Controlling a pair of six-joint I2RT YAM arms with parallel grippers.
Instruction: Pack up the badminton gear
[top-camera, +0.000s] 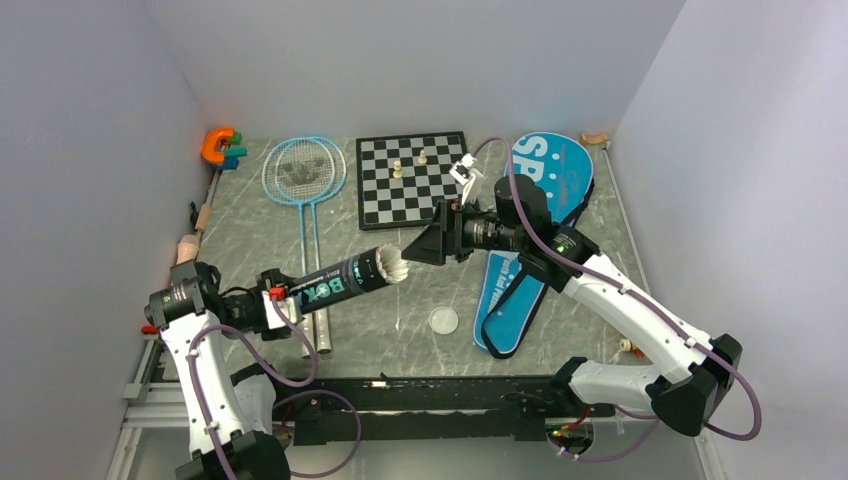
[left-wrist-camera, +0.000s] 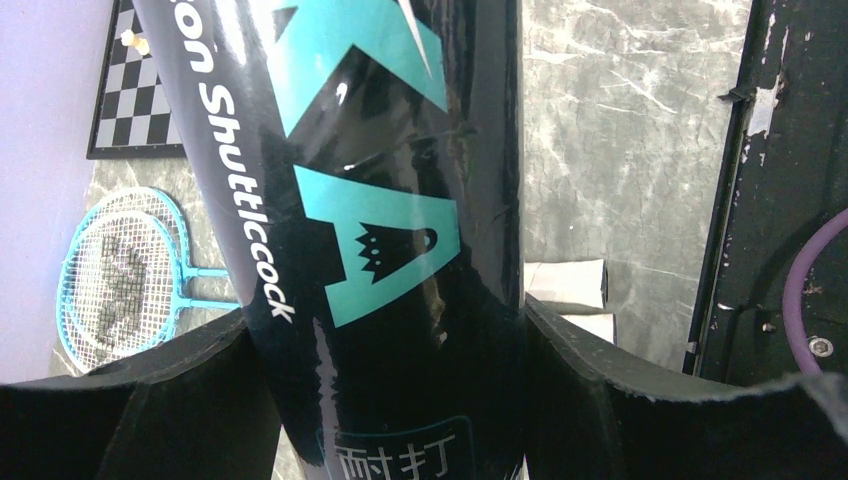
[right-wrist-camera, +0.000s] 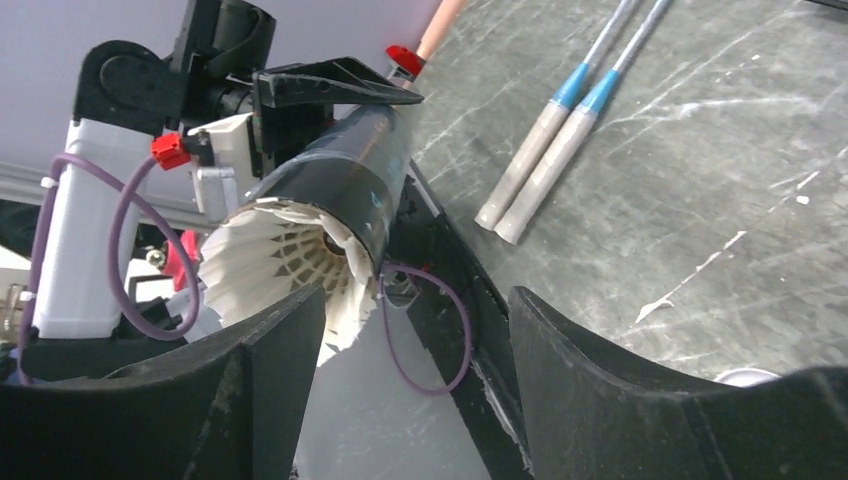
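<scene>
One black tube reads "Shutticcock".

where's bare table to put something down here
Biggest bare patch: near centre, between the racket handles and the blue bag, in front of the chessboard; only a small round lid lies there. A narrower strip lies between the left wall and the racket heads. The back row is crowded: orange toy, racket heads, chessboard, bag.
</scene>
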